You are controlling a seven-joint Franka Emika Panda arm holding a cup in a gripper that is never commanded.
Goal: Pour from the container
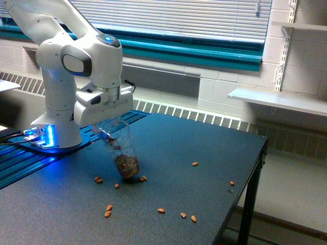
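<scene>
Loose almonds lie scattered nearest on the dark table, in front of and around the container. That clear cup tilts, nuts in its base, its rim against another clear container held in the gripper. Behind it stand a radiator, blinds and a wall shelf.

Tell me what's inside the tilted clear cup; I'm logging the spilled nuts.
The clear cup holds brown nuts heaped at its bottom. Its rim is against another clear container held by the gripper.
</scene>
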